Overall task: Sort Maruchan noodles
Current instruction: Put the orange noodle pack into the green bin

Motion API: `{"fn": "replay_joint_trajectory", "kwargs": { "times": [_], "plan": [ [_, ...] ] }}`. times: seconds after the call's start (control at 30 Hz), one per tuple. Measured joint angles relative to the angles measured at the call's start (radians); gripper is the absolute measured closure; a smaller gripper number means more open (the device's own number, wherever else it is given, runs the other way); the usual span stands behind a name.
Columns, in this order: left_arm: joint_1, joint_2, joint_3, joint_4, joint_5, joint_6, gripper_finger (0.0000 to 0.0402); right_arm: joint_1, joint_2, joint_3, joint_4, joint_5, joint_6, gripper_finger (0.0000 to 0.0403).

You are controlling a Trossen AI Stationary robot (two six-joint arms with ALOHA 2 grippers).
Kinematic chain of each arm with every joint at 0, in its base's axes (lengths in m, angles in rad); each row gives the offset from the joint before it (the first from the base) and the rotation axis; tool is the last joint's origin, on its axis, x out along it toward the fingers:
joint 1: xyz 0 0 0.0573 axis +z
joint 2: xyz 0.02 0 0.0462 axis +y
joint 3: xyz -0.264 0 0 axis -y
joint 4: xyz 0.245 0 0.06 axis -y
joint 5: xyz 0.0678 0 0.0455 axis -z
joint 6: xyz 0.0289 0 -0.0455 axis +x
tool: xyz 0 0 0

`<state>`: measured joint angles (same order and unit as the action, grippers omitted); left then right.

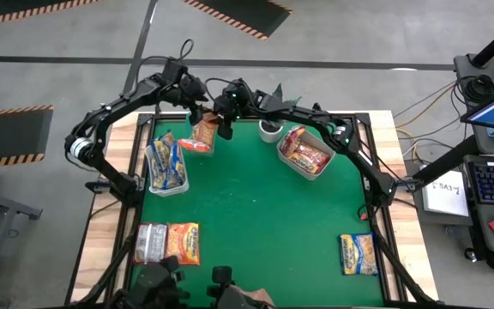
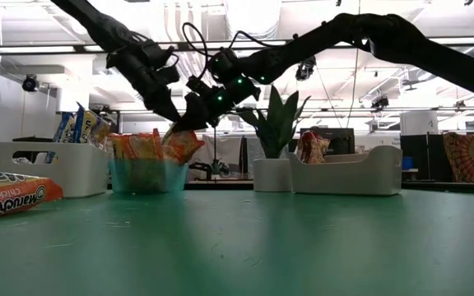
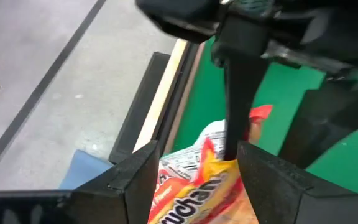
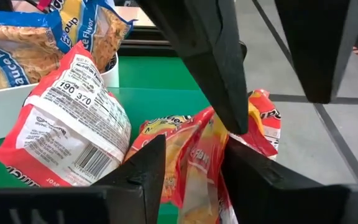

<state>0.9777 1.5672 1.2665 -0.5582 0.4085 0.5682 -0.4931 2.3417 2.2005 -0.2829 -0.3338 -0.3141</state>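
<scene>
An orange Maruchan packet (image 4: 188, 155) stands tilted on top of the clear-teal bin (image 2: 142, 177) at the far edge, left of centre, among other orange and red packets. My right gripper (image 4: 194, 168) is partly open around it, at a slant. My left gripper (image 3: 197, 180) hovers open over the same packet, with a finger on either side of its top end. A white bin (image 1: 165, 172) holds yellow-and-blue packets. Another white bin (image 1: 307, 154) holds red ones. A silvery packet (image 1: 150, 243), an orange packet (image 1: 183, 243) and a yellow-blue packet (image 1: 358, 254) lie flat near the table's near edge. My right gripper has the orange packet's crumpled upper part (image 4: 194, 140) between its two parted fingers, slanting down from the table's right. The packet sits tilted, with its lower part on the packets in the teal bin. My left gripper has one finger (image 4: 235, 118) close against the packet's red-edged end (image 4: 263, 118); I cannot tell whether it touches.
A small potted plant (image 1: 270, 129) stands between the teal bin and the right white bin. A red-and-white packet (image 4: 73, 124) lies barcode-up beside the tilted one. The green mat's middle (image 1: 256, 215) is bare. The two arms are close together at the far edge.
</scene>
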Motion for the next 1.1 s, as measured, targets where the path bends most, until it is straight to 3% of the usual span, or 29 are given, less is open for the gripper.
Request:
{"fn": "replay_joint_trajectory", "kwargs": {
  "times": [0.23,0.6,0.7,0.87,1.1],
  "plan": [
    [0.024,0.001,-0.069,0.046,-0.026,-0.020,0.0220,0.000,0.000,0.000,-0.006,0.000,0.000,0.0260],
    [0.026,0.001,-0.095,0.004,-0.284,-0.173,0.0389,-0.013,-0.018,0.040,-0.071,0.001,0.025,0.0262],
    [0.026,0.001,-0.096,-0.023,-0.293,-0.208,0.0394,-0.016,-0.018,0.061,-0.132,0.002,0.024,0.0261],
    [0.025,0.001,-0.114,-0.018,-0.400,-0.299,0.0390,-0.018,-0.026,0.069,-0.192,0.002,0.025,0.0261],
    [0.020,0.001,-0.151,0.027,-0.401,-0.437,0.0401,-0.018,-0.031,0.069,-0.236,0.002,0.026,0.0265]
  ]
}}
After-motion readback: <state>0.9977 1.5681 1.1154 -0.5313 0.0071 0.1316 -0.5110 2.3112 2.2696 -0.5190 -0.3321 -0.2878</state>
